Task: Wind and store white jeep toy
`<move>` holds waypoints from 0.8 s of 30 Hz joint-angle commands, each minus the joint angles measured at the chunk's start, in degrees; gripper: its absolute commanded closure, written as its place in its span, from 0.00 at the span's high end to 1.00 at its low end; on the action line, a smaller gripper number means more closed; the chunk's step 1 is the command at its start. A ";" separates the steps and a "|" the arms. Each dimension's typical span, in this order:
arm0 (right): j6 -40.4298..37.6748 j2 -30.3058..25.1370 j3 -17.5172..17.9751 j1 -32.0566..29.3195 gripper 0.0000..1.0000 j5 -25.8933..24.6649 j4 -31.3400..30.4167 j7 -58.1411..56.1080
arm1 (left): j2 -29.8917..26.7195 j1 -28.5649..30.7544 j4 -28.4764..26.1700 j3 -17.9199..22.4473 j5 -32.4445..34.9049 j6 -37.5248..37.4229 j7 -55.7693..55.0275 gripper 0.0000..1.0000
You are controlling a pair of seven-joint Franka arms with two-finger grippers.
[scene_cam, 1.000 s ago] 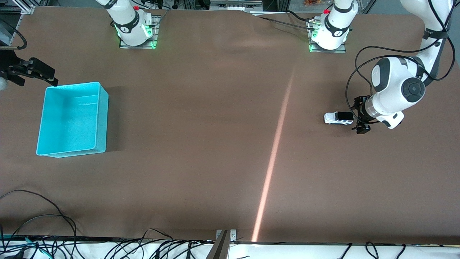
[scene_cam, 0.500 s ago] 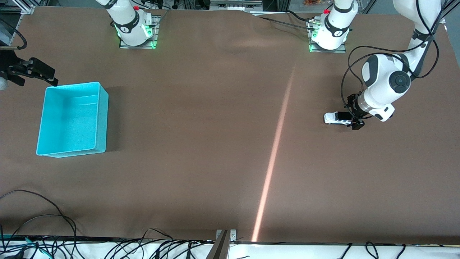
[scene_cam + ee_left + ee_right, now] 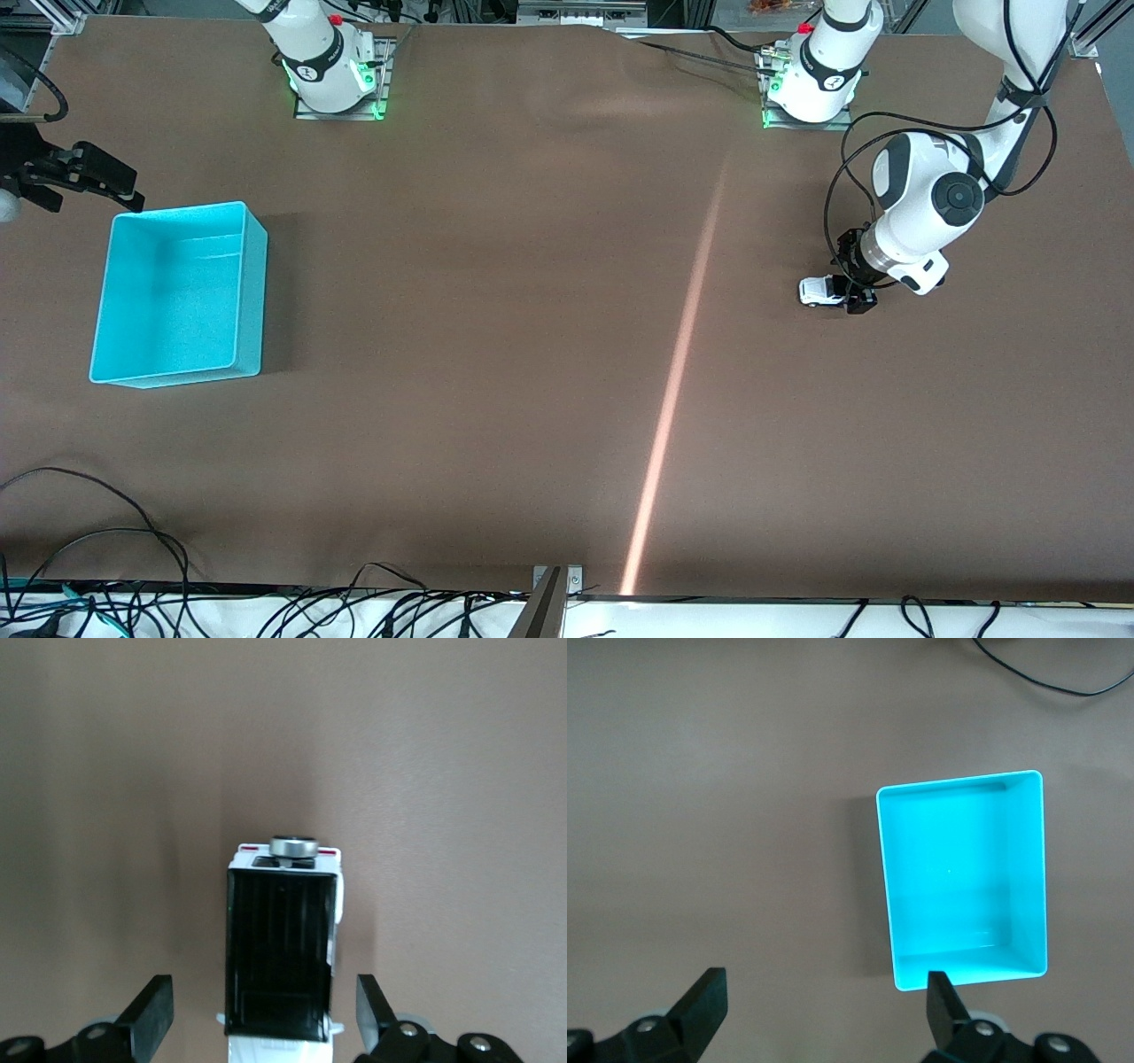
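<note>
The white jeep toy stands on its wheels on the brown table toward the left arm's end. In the left wrist view its black roof and a silver knob on one end show. My left gripper is down at the jeep and open. Its fingers straddle the body with a gap on each side, touching nothing. My right gripper hangs open and empty beside the turquoise bin, where that arm waits. The bin has nothing in it.
Both arm bases stand along the table edge farthest from the front camera. Loose black cables lie at the nearest edge. A pale streak of light crosses the tabletop between the jeep and the bin.
My left gripper has slid from just past the jeep's end to around its roofed body, toward the middle of the table. The jeep, the bin and my right arm have stayed put.
</note>
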 commanded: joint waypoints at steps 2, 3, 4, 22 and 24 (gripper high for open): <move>-0.97 -0.26 0.10 0.10 1.00 -0.22 0.97 0.33 | 0.64 0.10 -0.63 -0.05 1.47 1.86 -0.65 0.67; -1.06 -0.26 0.10 0.10 1.00 -0.22 0.97 0.33 | 0.64 0.10 -0.63 0.03 1.47 1.86 -0.38 0.63; -1.15 -0.26 0.10 0.10 1.00 -0.22 0.97 0.33 | 0.64 0.10 -0.63 0.03 1.47 1.86 -0.21 0.60; -1.15 -0.17 -0.07 0.10 1.00 -0.40 0.97 0.07 | -1.21 -0.17 3.58 -3.48 2.70 -1.91 -1.87 0.09; -1.23 -0.17 -0.07 0.10 1.00 -0.40 0.97 0.07 | -0.94 -0.43 3.85 -5.06 2.70 -1.92 -4.41 0.09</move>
